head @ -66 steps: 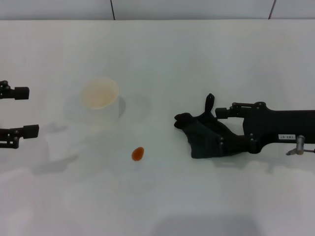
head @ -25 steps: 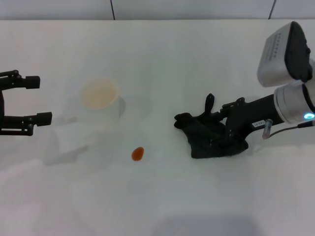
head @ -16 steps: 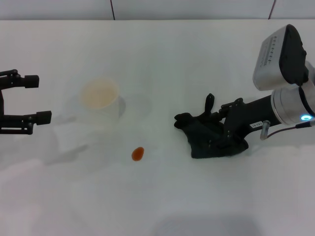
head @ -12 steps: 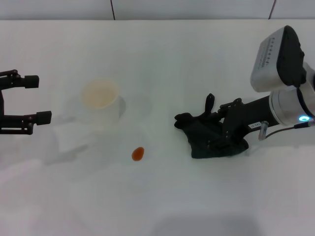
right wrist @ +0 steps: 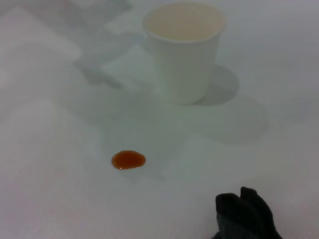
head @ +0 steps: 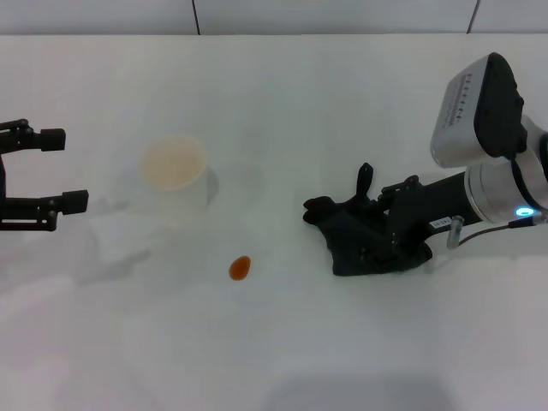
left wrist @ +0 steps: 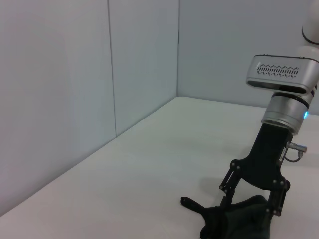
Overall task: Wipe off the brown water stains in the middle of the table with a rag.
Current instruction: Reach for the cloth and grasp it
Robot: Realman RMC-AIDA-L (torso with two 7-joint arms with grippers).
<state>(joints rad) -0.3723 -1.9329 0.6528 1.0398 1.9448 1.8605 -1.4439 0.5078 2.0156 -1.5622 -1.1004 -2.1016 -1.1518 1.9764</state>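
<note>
Stain (head: 240, 268) lower centre of table (head: 282, 94) | rag (head: 360, 240) to its right — right gripper (head: 387, 242) open over it | left gripper (head: 58, 168) wide, far left — farther off

Right pincer (head: 383, 242) is angled down, fingers open; left pincer (head: 64, 169) hovers at the left edge, fingers spread.

My head camera looks down across the table (head: 282, 360). My left wrist camera faces sideways, low; my right wrist camera sits close. All share the rag (head: 360, 240) (left wrist: 239, 221) (right wrist: 244, 216), probably.
</note>
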